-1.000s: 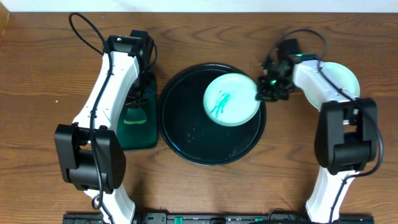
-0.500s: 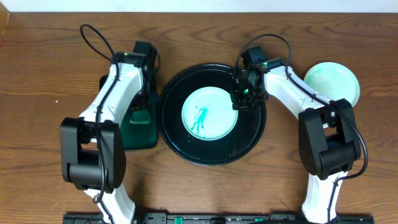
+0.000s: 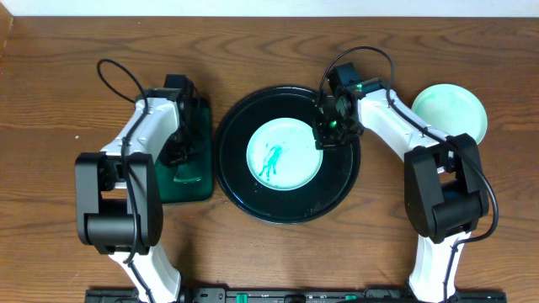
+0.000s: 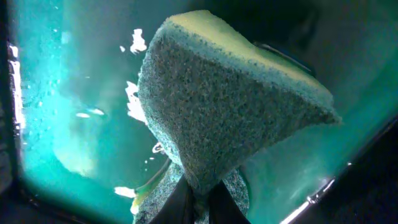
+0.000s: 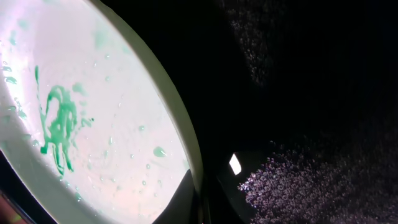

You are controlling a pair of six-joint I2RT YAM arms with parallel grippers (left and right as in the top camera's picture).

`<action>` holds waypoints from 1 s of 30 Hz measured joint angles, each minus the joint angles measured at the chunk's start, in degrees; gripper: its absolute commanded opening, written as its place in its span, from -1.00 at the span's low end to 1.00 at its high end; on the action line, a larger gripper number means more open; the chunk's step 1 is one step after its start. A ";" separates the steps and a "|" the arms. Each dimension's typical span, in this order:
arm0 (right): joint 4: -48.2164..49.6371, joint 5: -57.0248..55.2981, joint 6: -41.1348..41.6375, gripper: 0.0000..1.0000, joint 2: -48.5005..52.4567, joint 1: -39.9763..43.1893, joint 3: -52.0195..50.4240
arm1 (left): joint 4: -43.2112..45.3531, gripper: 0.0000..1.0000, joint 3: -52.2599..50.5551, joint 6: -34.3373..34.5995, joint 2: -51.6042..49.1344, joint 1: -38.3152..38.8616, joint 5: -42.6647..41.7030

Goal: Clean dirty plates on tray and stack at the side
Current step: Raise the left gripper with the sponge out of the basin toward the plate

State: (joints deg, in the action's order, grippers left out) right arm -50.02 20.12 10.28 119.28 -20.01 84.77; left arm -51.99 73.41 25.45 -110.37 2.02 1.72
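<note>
A white dirty plate [image 3: 285, 156] with a green paint smear lies in the middle of the round black tray [image 3: 236, 187]. My right gripper [image 3: 325, 135] is shut on its right rim. In the right wrist view the plate [image 5: 93, 106] fills the left, and the gripper [image 5: 200, 202] pinches its edge over the wet tray [image 5: 298, 93]. A pale mint plate [image 3: 449, 114] sits on the wooden table at the far right. My left gripper [image 3: 182, 156] hangs over the green tray, shut on a sponge [image 4: 230, 106] that is pinched at its narrow end by that gripper [image 4: 200, 205].
A rectangular dark-green tray [image 3: 200, 190] holding greenish liquid [image 4: 68, 106] stands just left of the black tray. Both arm bases stand near the front edge. Cables loop above each wrist. Bare wood lies at the far left and along the back.
My right gripper carried the smeared plate from the tray's right edge to its middle and set it low. The left arm lowered the sponge into the green tray.
</note>
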 measured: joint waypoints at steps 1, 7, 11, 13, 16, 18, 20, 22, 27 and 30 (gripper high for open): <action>-0.07 0.00 0.00 -0.97 0.00 0.00 0.00 | -0.04 -0.86 0.00 0.00 0.00 -0.11 -0.31; -0.09 -0.02 0.00 -0.98 0.00 0.00 0.00 | -0.31 -0.86 0.02 -0.44 0.24 -0.13 -1.09; -0.07 -0.02 0.02 -0.97 0.00 0.00 0.00 | -1.62 -0.86 0.02 -0.46 3.23 0.04 -2.21; -0.07 -0.02 0.02 -0.97 0.00 0.00 0.00 | -1.60 -0.86 0.02 -0.46 7.06 0.48 -2.67; 0.00 -0.04 0.02 -0.98 0.00 0.00 0.00 | -2.10 -0.86 0.04 -0.46 14.01 1.70 -3.15; 0.15 -0.04 0.02 -0.97 0.00 0.00 0.00 | -2.82 -0.86 0.50 -0.46 18.29 3.04 -4.00; 0.26 -0.07 0.02 -0.97 0.00 0.00 0.00 | -3.17 -0.86 1.05 -0.46 20.96 4.59 -5.46; 0.42 -0.07 0.02 -0.97 0.00 0.00 0.00 | -3.15 -0.85 1.31 -0.46 21.70 6.29 -7.13; 0.59 -0.11 0.02 -0.97 -0.02 0.00 0.00 | -2.29 -0.85 1.31 -0.44 19.06 11.85 -10.05; 0.59 -0.15 0.02 -0.97 0.00 0.00 0.00 | -0.09 -0.86 1.31 -0.44 16.02 15.50 -10.82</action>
State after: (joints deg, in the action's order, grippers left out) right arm -49.43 19.97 10.31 119.28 -20.01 84.77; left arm -52.07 74.72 25.02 -94.35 17.52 -9.10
